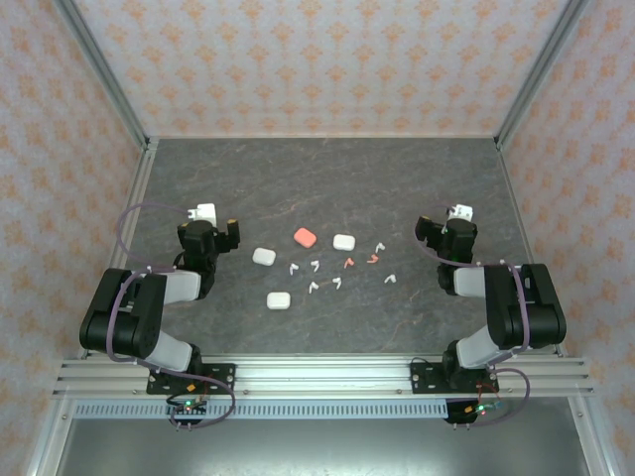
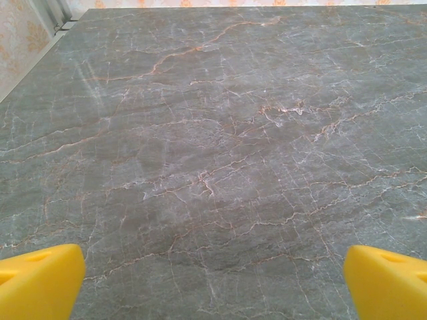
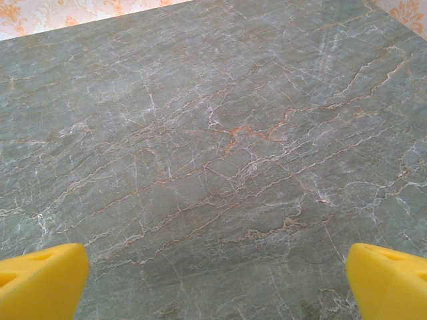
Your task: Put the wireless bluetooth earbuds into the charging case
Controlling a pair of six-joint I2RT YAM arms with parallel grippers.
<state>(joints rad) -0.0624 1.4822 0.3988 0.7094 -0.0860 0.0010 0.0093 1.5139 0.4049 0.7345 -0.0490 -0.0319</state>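
Grey, marble-veined tabletop [image 1: 327, 178], closed in by pale wallpaper [image 1: 317, 59] with an orange pattern. Earbuds [image 1: 316, 265], mostly white and two coral, lie scattered mid-table between the arms, among three white cases [image 1: 263, 256] and one coral case [image 1: 305, 237]. Left gripper [image 2: 213, 283] and right gripper [image 3: 213, 283] hover over bare stone, fingers spread wide, holding nothing

yellow fingers [image 3: 41, 280] set wide apart over grey veined table [image 3: 213, 147]; probably patterned wall [image 3: 40, 17] beyond.

Robot test cell, wallpapered panels [image 1: 327, 69], aluminium rails [image 1: 317, 375]
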